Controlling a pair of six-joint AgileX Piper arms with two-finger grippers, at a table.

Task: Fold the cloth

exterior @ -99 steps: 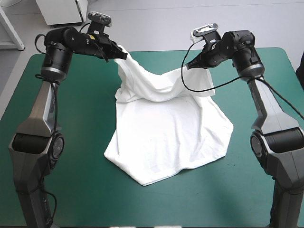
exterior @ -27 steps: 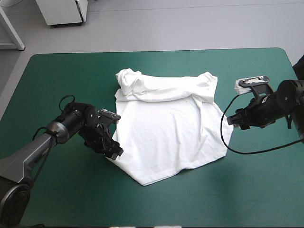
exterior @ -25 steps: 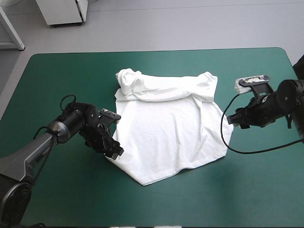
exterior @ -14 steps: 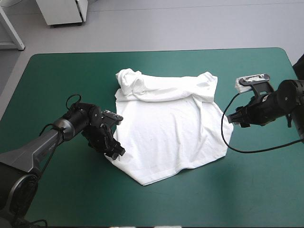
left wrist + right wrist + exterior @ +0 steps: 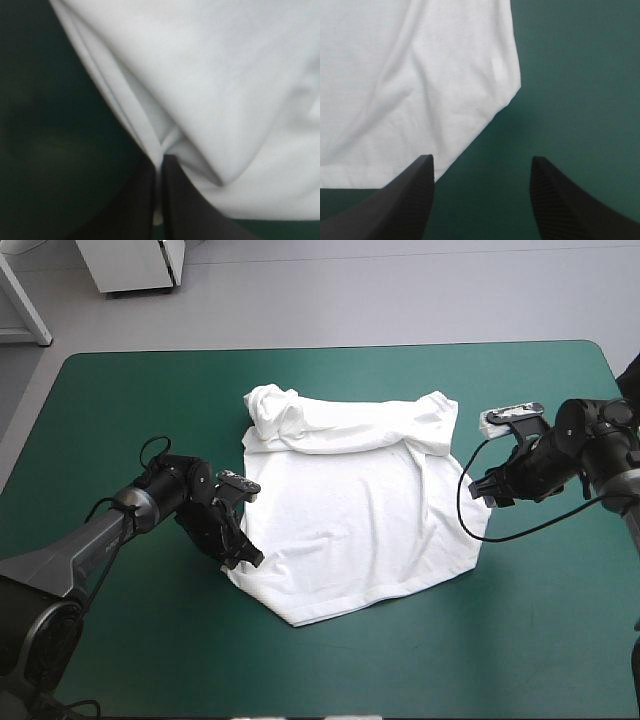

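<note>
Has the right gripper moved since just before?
Yes: the right gripper has edged toward the T-shirt, away from the table's right edge.

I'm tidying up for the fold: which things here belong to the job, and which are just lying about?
Job: T-shirt; left tool, shut on its edge; right tool, open beside it.
Lying about: only the teal-green cover underneath.

No text, label, brand, number or sign is legible in any view. The white short-sleeved fabric T-shirt (image 5: 350, 510) and the teal-green table cover (image 5: 140, 400) show plain surfaces. A small paler rectangle (image 5: 497, 69) on the T-shirt near its corner is too faint to read.
</note>
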